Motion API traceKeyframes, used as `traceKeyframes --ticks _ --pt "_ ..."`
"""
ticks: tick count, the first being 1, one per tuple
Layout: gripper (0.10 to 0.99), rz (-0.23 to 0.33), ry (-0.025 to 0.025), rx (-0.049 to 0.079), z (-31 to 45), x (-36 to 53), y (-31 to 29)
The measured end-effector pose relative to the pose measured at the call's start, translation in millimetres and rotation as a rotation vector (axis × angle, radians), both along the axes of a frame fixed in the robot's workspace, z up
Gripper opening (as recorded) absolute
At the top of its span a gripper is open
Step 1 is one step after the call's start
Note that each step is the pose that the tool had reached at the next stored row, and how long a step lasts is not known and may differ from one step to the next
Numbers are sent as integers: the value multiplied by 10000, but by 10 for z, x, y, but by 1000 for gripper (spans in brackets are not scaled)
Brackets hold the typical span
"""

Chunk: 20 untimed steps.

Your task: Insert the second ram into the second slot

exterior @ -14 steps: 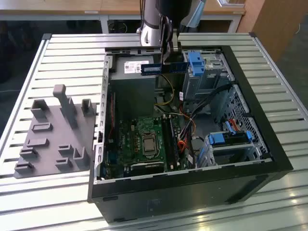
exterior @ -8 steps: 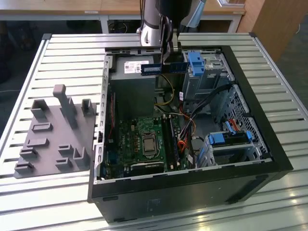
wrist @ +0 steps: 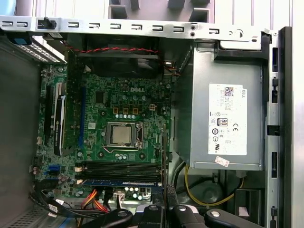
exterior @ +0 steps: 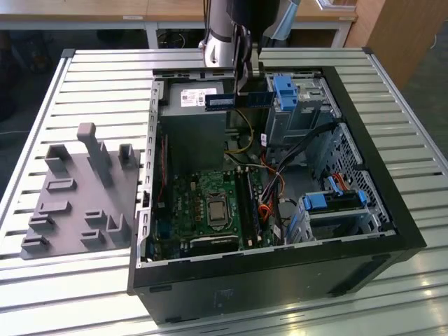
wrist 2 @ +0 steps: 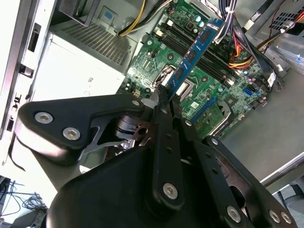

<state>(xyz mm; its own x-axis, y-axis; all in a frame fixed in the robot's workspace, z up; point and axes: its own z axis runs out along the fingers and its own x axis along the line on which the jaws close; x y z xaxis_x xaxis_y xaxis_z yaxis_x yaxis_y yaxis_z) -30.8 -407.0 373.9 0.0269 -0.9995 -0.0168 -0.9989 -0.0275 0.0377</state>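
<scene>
The second ram (exterior: 238, 100) is a thin blue stick with a white label, held level in the air above the open computer case (exterior: 364, 210), over the power supply end. My gripper (exterior: 241, 89) comes down from the arm and is shut on the stick's upper edge. The second wrist view has the black fingers (wrist 2: 166, 102) clamped on the middle of the second ram (wrist 2: 194, 52), which hangs over the motherboard. Below lie the black memory slots (exterior: 248, 203). From the first wrist view the second ram (wrist: 121, 183) is edge-on, roughly at right angles to the slots (wrist: 118, 167) and offset to one side of them.
A grey power supply (exterior: 196, 105) fills the far end of the case. Light-blue drive brackets (exterior: 287, 91) (exterior: 334, 200) and loose cables (exterior: 273, 185) crowd the exterior view's right side. The processor socket (exterior: 215, 208) sits beside the slots. A grey fixture block (exterior: 77, 196) stands on the slatted table.
</scene>
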Motion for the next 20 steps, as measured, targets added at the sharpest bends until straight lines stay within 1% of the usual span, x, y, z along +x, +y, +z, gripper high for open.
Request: traceKeyframes --ticks 11,20 --pt "137 -1 0 -5 0 0 -46" --pt "137 0 0 -11 0 0 -71"
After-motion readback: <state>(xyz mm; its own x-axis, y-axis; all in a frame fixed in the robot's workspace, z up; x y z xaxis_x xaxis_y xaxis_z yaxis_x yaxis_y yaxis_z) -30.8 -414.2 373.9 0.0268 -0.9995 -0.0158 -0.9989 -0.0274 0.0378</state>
